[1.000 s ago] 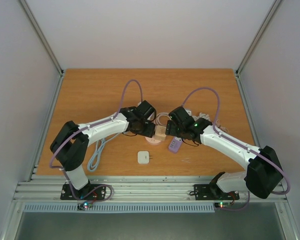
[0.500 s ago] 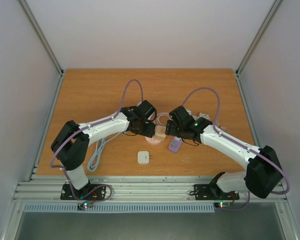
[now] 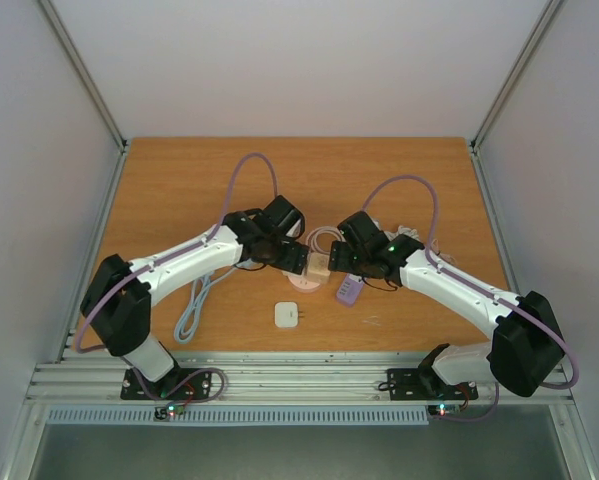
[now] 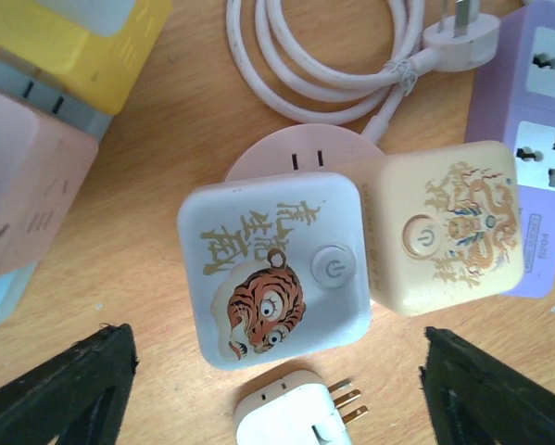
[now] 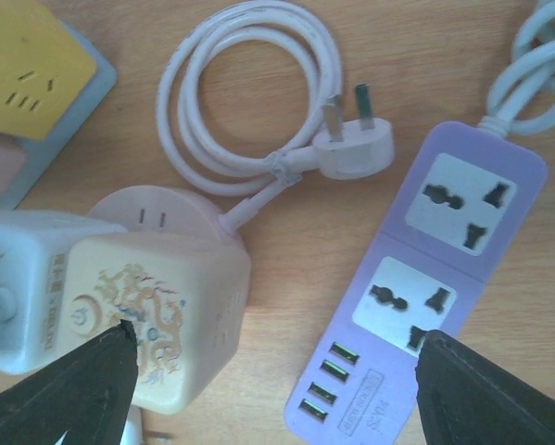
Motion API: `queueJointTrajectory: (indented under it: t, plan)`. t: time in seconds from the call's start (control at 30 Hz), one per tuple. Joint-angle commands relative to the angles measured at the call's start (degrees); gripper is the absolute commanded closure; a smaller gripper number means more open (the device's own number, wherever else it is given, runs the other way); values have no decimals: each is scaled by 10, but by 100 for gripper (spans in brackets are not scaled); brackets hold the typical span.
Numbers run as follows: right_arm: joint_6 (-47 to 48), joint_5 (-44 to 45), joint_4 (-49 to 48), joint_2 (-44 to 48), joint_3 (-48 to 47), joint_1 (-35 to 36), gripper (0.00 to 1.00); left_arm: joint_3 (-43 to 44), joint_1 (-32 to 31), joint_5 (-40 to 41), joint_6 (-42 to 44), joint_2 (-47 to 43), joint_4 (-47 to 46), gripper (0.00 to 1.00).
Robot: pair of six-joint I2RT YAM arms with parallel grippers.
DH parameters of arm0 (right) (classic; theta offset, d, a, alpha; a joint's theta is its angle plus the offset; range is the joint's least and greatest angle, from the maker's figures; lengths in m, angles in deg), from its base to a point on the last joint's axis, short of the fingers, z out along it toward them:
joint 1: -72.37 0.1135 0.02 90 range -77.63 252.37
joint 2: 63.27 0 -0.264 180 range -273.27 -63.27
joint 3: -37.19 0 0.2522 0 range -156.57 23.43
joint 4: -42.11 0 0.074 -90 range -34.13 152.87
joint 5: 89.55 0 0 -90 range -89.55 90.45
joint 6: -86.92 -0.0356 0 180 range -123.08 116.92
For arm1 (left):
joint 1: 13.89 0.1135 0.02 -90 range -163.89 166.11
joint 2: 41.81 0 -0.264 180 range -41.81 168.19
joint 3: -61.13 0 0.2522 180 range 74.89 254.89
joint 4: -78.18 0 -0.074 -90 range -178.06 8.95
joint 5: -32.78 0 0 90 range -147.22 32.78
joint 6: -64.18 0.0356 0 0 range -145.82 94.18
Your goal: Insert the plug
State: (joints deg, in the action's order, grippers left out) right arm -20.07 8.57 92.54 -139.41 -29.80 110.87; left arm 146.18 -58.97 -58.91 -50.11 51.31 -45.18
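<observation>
A pale blue cube with a tiger print sits pressed against the side of a cream cube with a dragon print, both over a round pink socket base. My left gripper hangs open above them, its black fingertips wide apart and off the tiger cube. A small white plug with three brass prongs lies loose on the table in front of the tiger cube. My right gripper is open too, spanning the cream cube and the purple power strip, holding nothing.
A coiled white cable ending in a three-pin plug lies behind the cubes. Yellow and pink socket cubes stand to the left. A light blue cable lies near the left arm. In the top view the white plug lies near the front.
My left gripper has opened and let go of the tiger cube. The left arm's elbow has swung left. The right arm has not moved.
</observation>
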Motion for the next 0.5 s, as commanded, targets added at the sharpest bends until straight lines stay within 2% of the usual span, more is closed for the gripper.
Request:
queueJointTrajectory:
  t: [0.0, 0.1, 0.2, 0.33, 0.47]
  plan:
    - [42, -48, -28, -8, -26, -4, 20, -9, 4, 22, -2, -33, -20, 20]
    - [69, -105, -47, -21, -40, -3, 33, -27, 15, 26, -18, -46, -40, 36]
    - [86, -171, -83, -36, -49, -3, 51, -52, 28, 19, -32, -52, -64, 47]
    - [88, -236, -108, -74, -72, -2, 69, -74, 47, -31, -42, -44, -90, 51]
    - [83, -274, -121, -112, -86, 0, 79, -87, 56, -63, -47, -34, -114, 52]
